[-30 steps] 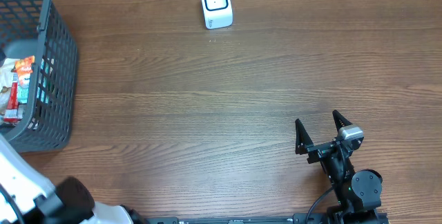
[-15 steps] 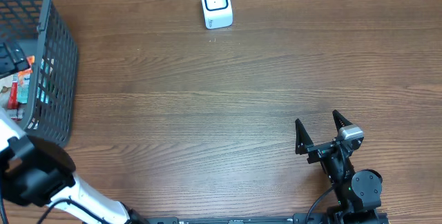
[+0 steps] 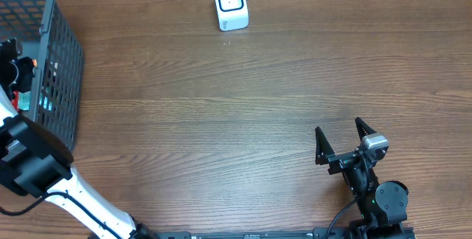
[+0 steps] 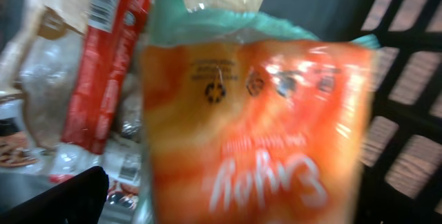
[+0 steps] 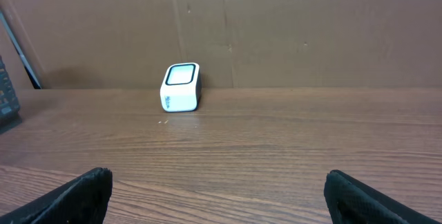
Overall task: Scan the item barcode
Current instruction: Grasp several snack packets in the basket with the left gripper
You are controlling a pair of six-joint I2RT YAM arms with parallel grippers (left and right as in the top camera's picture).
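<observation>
Hangs inside the grey basket (image 3: 63,62) at the left edge of the table (image 3: 221,121) with the left gripper (image 3: 16,60), jaws spread wide. Looks straight onto a blurred orange packet (image 4: 255,134) with white lettering and a teal top edge, lying in the basket and filling most of the left wrist view. Cannot tell whether touching it or just above it. Has a red packet (image 4: 103,65) with a barcode strip just beside it on the left, among other wrappers too blurred to name. Sits low near the front right with the right gripper (image 3: 339,130), jaws likewise released and empty, well apart from the basket. Faces the small white scanner (image 5: 181,87), upright at the table's far edge.
</observation>
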